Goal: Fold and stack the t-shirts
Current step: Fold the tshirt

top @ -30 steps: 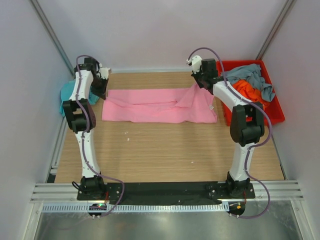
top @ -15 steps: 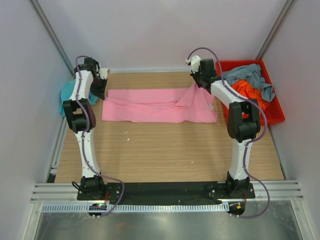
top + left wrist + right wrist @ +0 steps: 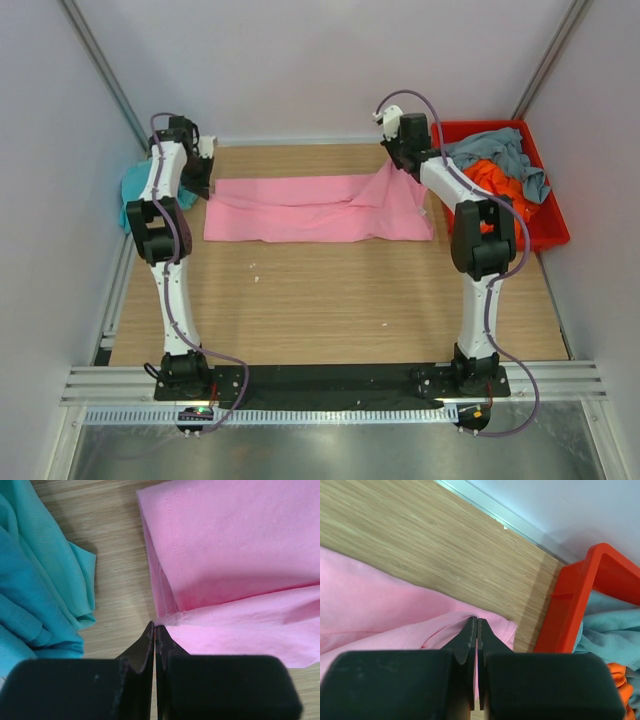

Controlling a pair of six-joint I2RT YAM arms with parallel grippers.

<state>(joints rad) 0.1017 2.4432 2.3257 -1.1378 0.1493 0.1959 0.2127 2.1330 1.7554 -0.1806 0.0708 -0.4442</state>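
1. The table holds no folded stack; by my reading the task is at an early stage.
2. The pink shirt lies across the far part of the table as a creased band. Its long axis runs left to right, and I cannot tell which end is the collar.
3. The bin holds the orange shirt and the grey shirt, both unfolded.
4. The teal shirt sits crumpled at the far left.
5. The left gripper is closed on the pink hem, and the right gripper pinches a raised pink fold.
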